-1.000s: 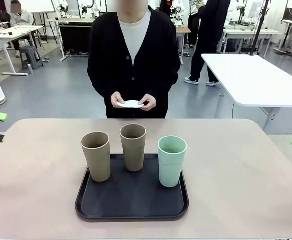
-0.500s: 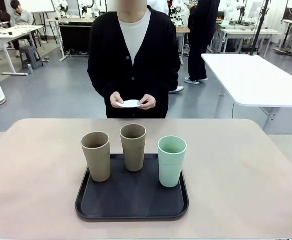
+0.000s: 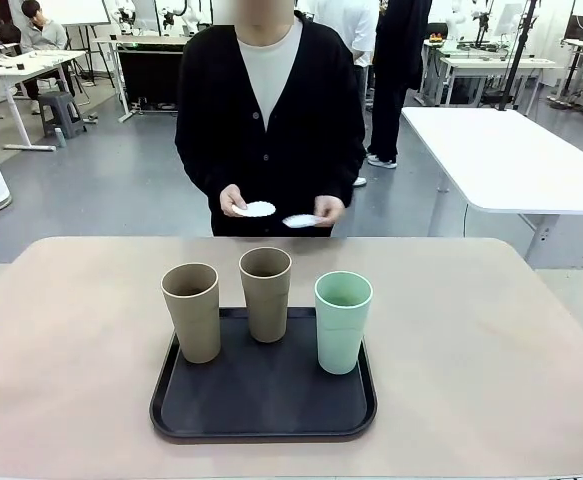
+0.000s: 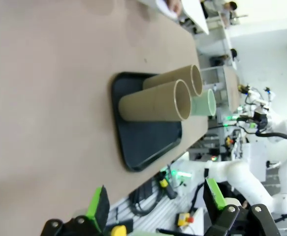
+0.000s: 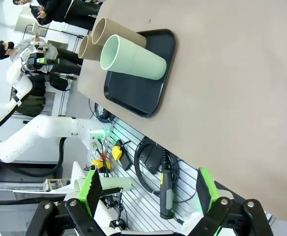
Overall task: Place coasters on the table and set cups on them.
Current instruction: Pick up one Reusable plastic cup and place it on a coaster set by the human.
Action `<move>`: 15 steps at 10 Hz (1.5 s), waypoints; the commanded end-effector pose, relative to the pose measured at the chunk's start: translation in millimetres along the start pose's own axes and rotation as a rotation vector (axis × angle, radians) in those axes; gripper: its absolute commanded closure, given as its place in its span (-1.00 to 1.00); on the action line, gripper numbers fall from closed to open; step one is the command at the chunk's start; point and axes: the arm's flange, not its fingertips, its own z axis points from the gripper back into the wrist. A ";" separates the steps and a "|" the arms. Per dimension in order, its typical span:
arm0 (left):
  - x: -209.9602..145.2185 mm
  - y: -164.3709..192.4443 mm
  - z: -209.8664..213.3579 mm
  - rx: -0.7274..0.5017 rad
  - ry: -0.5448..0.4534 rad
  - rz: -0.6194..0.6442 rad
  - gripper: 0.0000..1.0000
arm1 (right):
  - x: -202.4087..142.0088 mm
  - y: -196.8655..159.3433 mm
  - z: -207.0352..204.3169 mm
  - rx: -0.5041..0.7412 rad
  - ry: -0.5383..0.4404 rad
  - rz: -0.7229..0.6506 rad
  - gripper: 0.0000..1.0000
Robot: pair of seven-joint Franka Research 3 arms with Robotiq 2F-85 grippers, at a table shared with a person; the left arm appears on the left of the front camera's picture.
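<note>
Three cups stand upright on a black tray (image 3: 261,405) on the beige table (image 3: 471,340): a beige cup (image 3: 192,310) at left, a beige cup (image 3: 266,293) behind the middle, a mint cup (image 3: 343,320) at right. A person at the far edge holds one white coaster (image 3: 256,209) in one hand and a second coaster (image 3: 301,221) in the other, both above the table's far edge. My left gripper (image 4: 157,204) is open and empty, off the table's side, facing the beige cups (image 4: 155,103). My right gripper (image 5: 148,189) is open and empty off the opposite side, facing the mint cup (image 5: 133,61).
Bare tabletop lies on both sides of the tray and between it and the person. A white table (image 3: 501,150) stands behind at right. Other people walk and sit in the room behind.
The person has split the coasters, one hand carrying one off to the right. Both grippers' tips have drawn back toward the front view's side edges.
</note>
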 end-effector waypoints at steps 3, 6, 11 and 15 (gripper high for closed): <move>1.2 -1.6 -0.7 -0.012 -0.008 -0.017 -1.00 | 0.8 -0.6 0.2 -0.001 -0.004 -0.014 -1.00; 1.2 -1.6 -0.7 -0.012 -0.008 -0.017 -1.00 | 0.8 -0.6 0.2 -0.001 -0.004 -0.014 -1.00; 1.2 -1.6 -0.7 -0.012 -0.008 -0.017 -1.00 | 0.8 -0.6 0.2 -0.001 -0.004 -0.014 -1.00; 1.2 -1.6 -0.7 -0.012 -0.008 -0.017 -1.00 | 0.8 -0.6 0.2 -0.001 -0.004 -0.014 -1.00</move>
